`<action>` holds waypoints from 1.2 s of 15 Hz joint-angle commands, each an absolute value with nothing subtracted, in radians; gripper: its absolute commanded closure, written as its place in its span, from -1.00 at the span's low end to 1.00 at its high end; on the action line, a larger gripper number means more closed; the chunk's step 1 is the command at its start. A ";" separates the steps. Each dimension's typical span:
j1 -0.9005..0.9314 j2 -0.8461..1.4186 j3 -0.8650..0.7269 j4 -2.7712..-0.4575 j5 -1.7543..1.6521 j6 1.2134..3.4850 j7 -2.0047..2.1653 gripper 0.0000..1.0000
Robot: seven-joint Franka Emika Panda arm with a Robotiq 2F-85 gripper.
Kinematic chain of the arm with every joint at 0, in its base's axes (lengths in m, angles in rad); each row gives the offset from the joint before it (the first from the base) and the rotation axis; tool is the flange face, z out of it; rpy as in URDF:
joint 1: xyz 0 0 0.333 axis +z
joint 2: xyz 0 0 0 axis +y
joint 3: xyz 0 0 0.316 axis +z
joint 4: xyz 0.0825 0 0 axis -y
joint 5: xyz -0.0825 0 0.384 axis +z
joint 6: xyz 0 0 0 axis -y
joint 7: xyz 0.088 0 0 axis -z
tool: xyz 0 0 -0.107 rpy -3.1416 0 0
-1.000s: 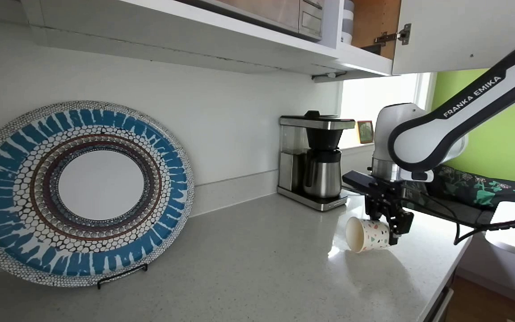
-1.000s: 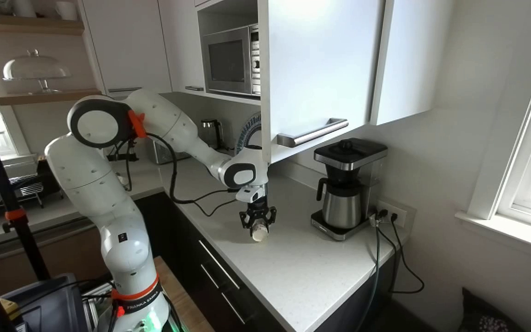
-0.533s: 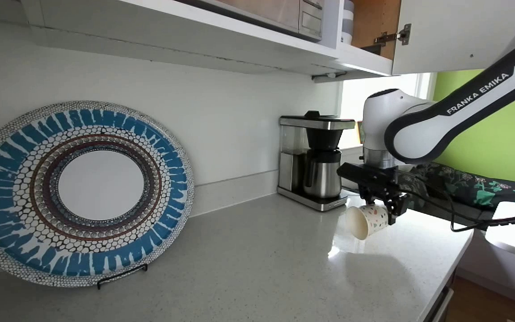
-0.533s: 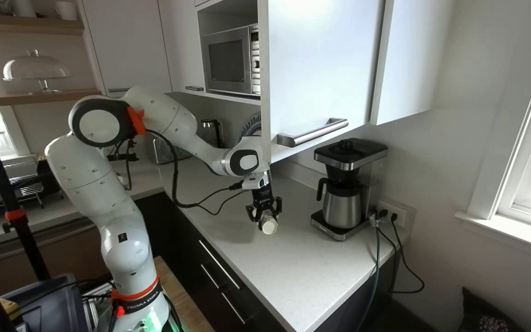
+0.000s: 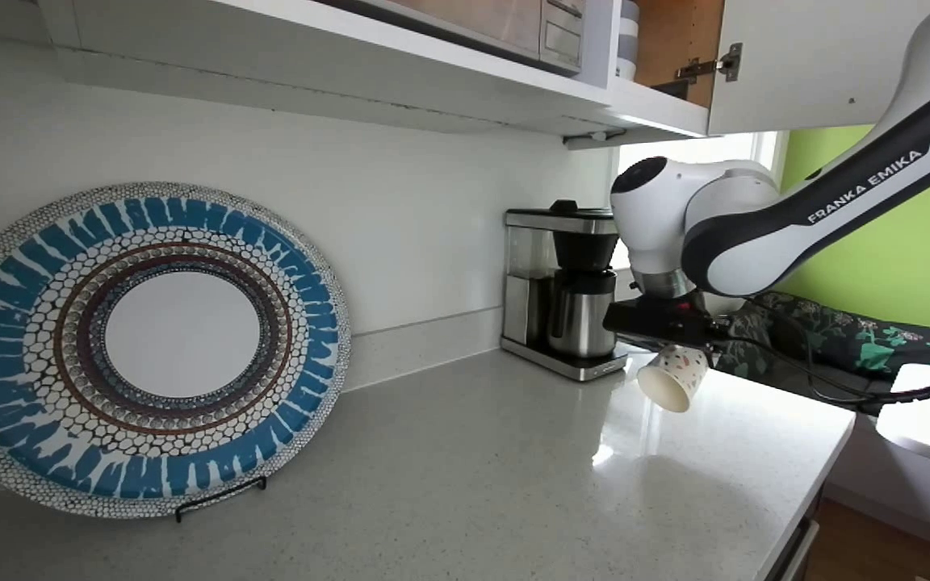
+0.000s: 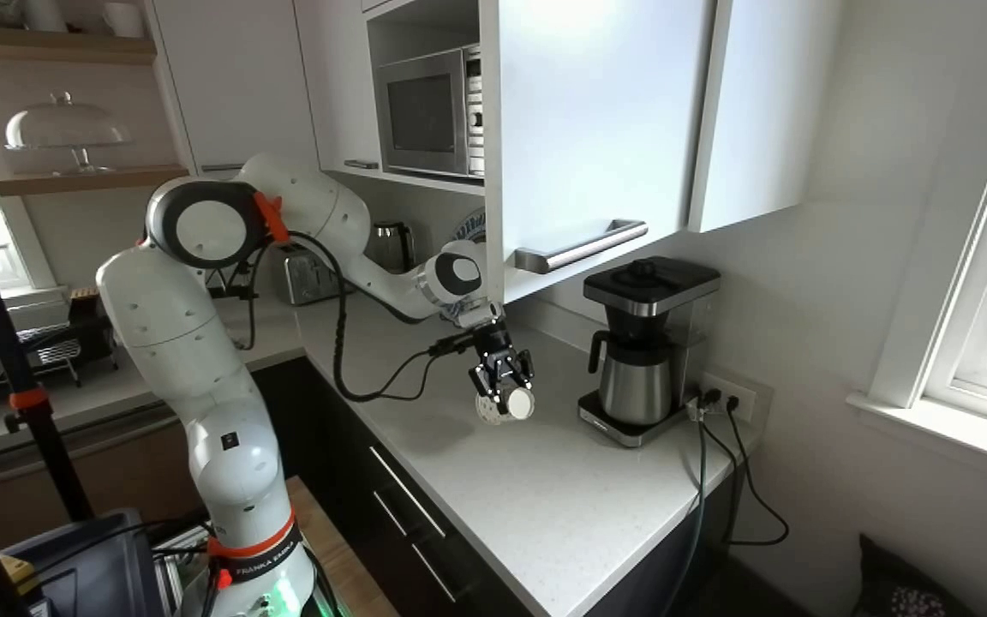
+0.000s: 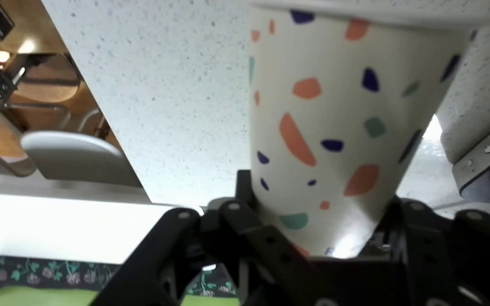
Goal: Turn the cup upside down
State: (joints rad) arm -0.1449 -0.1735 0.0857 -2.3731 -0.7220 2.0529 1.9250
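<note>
The cup [image 5: 673, 378] is in the claw [image 7: 318, 193], clear above the surface [image 5: 449, 460]. In an exterior view the coffee maker [image 5: 570, 290] stands on the surface behind and left of the cup, the plate [image 5: 182, 331] farther left and nearer. In an exterior view the microwave [image 6: 421, 116] sits in the wall cabinet [image 6: 438, 27]; the toaster [image 6: 309, 278] and the kettle [image 6: 391, 247] stand left of the cup, behind it.

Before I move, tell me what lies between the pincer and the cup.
Nothing: the wrist view shows the pincer gripping the cup directly, toward its narrow end.
</note>
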 commanded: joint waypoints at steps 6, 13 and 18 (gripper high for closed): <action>-0.013 -0.024 0.109 -2.321 -1.077 1.905 2.036 0.23; 0.059 0.039 0.110 -2.326 -1.199 1.840 2.093 0.23; 0.100 0.081 0.122 -2.326 -1.199 1.796 2.166 0.23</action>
State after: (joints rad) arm 0.0726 0.0465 0.1145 -2.3318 -1.1861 1.8356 2.1075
